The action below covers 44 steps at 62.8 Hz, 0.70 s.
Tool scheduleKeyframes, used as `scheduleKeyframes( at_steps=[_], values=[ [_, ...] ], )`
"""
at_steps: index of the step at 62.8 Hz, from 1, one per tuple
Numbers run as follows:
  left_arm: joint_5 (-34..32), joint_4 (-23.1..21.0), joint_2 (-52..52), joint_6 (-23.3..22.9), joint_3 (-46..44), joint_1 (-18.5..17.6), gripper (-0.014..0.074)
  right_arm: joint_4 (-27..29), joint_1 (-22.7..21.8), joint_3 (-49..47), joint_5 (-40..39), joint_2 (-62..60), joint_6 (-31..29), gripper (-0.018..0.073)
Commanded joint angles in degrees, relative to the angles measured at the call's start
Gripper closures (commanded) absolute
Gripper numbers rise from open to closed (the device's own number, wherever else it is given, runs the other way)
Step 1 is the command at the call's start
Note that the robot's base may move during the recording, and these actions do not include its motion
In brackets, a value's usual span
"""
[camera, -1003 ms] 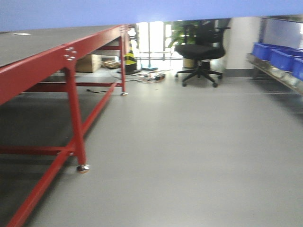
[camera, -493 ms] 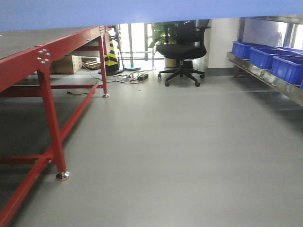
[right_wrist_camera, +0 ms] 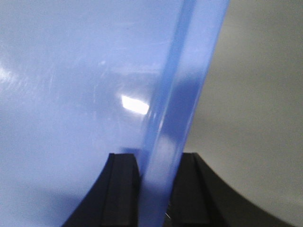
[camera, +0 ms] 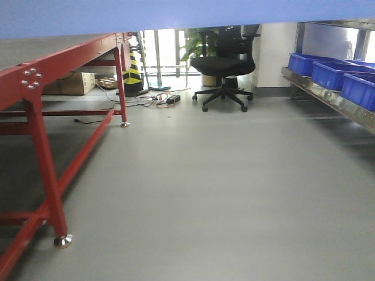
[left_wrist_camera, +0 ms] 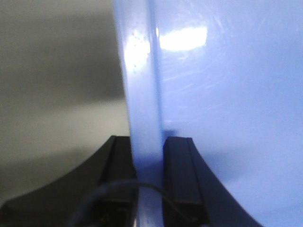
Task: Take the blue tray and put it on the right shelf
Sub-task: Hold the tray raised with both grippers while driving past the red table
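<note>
We see the grey floor (camera: pixel 222 193) filling most of the front view, smooth and open down the middle, an aisle running away from us. The red-framed tabletop (camera: pixel 58 61) bounds that aisle on the left, its long edge running away from us on legs with small round feet. The right shelf (camera: pixel 328 98) bounds it on the right, its steel front lip also running into the depth and carrying deep blue bins (camera: pixel 328 73).

The blue tray (camera: pixel 176 14) is up in the air, on neither the tabletop nor the shelf. It spans the whole top of the front view as a pale blue band, so its long axis lies crosswise, left to right. A black office chair (camera: pixel 222 64) stands at the far end of the aisle, with a plant behind it and cables on the floor to its left.

The left pincer (left_wrist_camera: pixel 149 146) is clamped on the tray's rim, one black finger on each side, the tray's glossy face to its right. The right pincer (right_wrist_camera: pixel 155 161) grips the opposite rim likewise, the broad face to its left.
</note>
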Motion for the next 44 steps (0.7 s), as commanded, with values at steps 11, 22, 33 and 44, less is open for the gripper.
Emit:
scheduleKeyframes(
  at_steps=[11, 22, 33, 44],
  values=[
    [-0.8, -0.8, -1.5, 2.0, -1.7, -0.7, 0.0644, -0.7, 0.2, -2.4, -4.6, -1.1, -2.1, 0.0504],
    [-0.8, -0.8, -1.3, 2.0, -1.7, -0.7, 0.0644, -0.7, 0.2, -2.4, -4.6, -1.1, -2.1, 0.0504],
    [-0.8, -0.8, -1.1, 2.0, -1.7, -0.7, 0.0644, -0.7, 0.2, -2.4, -4.6, -1.1, -2.1, 0.0504],
    [-0.8, -1.1, -1.0, 2.0, -1.7, -0.7, 0.0644, -0.7, 0.2, -2.4, -4.6, -1.1, -2.1, 0.0504]
  ],
)
